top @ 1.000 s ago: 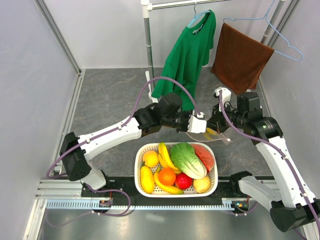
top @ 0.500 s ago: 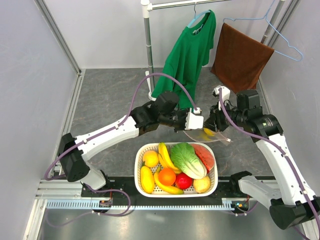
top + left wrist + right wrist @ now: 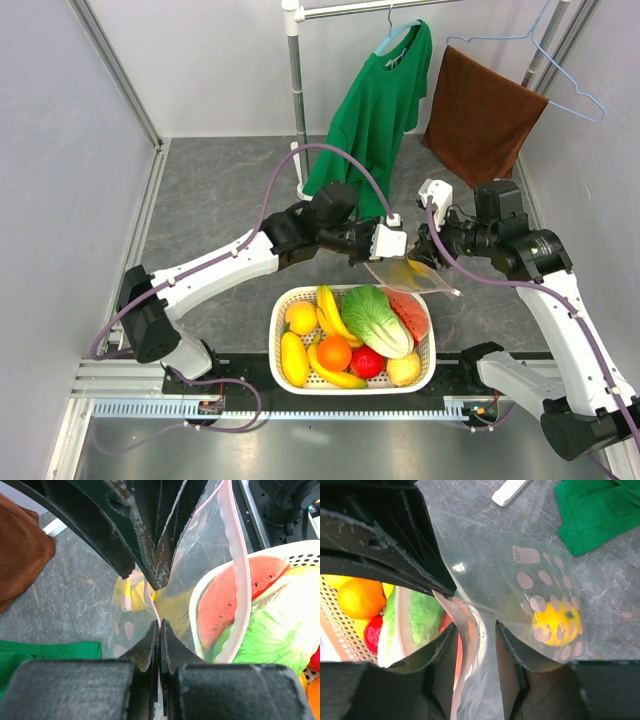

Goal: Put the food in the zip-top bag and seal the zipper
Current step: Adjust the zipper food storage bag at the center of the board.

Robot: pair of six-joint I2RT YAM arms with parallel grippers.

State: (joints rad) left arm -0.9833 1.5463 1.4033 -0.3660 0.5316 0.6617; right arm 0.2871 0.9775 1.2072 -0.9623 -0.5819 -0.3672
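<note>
The zip-top bag point(image 3: 415, 277) hangs in the air between my two grippers, just beyond the white basket point(image 3: 275, 330). A round yellow fruit point(image 3: 555, 622) lies inside the bag. My left gripper point(image 3: 160, 625) is shut on the pink zipper point(image 3: 235, 555) edge. My right gripper point(image 3: 475, 630) has its jaws apart, with the bag's film and the zipper point(image 3: 462, 630) between them. The cabbage point(image 3: 375, 320) and the orange point(image 3: 334, 352) lie in the basket.
The basket also holds bananas point(image 3: 330, 310), a watermelon slice point(image 3: 412, 312), a red fruit point(image 3: 368, 362) and more yellow fruit. A green shirt point(image 3: 375, 100) and a brown towel point(image 3: 480, 115) hang from a rack on a white pole point(image 3: 296, 110) behind the grippers.
My left gripper has risen a little with the bag edge. My right wrist has shifted slightly left toward it. The bag now stretches flatter to the right.
</note>
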